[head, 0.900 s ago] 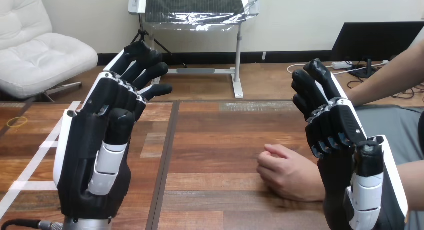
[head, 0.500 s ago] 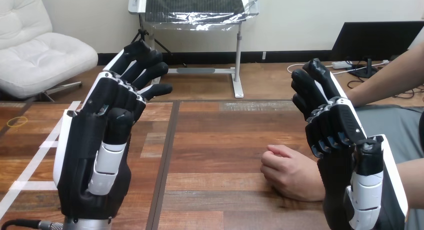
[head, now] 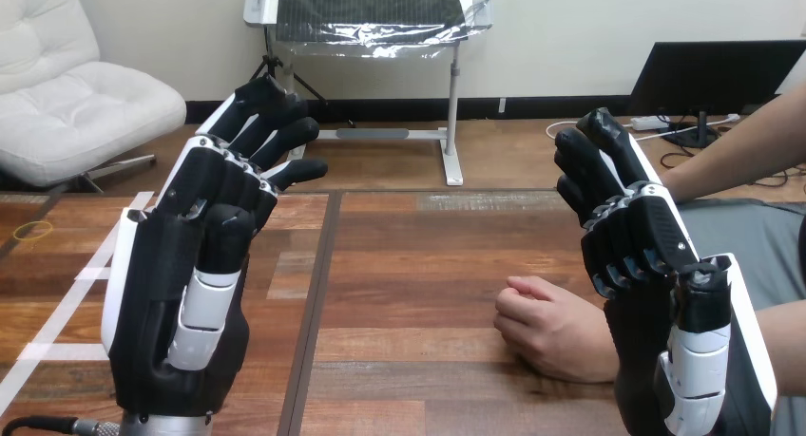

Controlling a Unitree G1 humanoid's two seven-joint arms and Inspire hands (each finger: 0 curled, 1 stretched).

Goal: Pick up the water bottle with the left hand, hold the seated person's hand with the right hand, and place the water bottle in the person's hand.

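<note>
The task is at its start, and by the look of things none of its three steps is done. The left hand (head: 181,265) is raised above the surface (head: 409,265), palm turned inward, fingers loosely spread and only lightly bent, with nothing in it. The right hand (head: 646,255) is raised opposite it in the same way, fingers relaxed and empty. Neither hand carries the water bottle, and where it is cannot be told.

The person's hand (head: 551,327) rests on the surface as a loose fist. It lies just beside the right hand's heel, on its inner side and lower than its fingers. The two appear apart, with no finger or thumb curled round it.

All of the task is left to do: fetching the bottle with the left hand, taking the person's hand with the right, and the handover.
</note>
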